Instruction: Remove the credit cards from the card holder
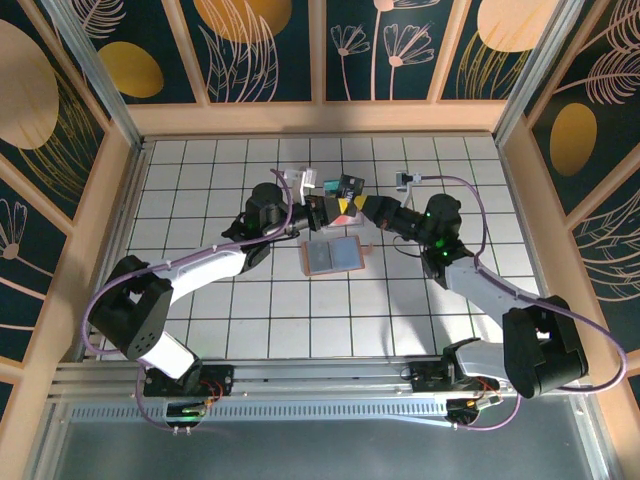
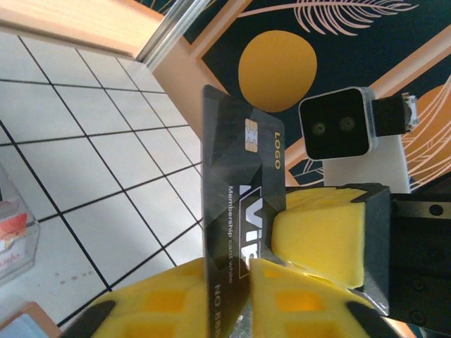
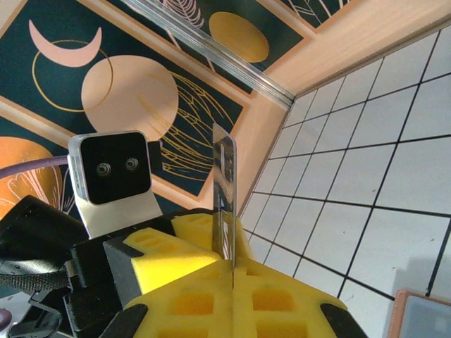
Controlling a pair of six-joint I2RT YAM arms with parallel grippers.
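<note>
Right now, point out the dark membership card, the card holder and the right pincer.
dark membership card (image 2: 239, 186), left wrist view, middle of its printed face.
card holder (image 1: 332, 256), top external view, its blue-grey inner face.
right pincer (image 3: 231, 271), right wrist view, between its yellow pads, at the clamped card edge.

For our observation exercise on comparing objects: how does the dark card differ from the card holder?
The dark card is held above the table, pinched by the left hand and right hand; the card holder lies open, flat on it. The card is black with printed lettering; the holder is tan-edged with a blue-grey face. Both are thin rectangles.
</note>
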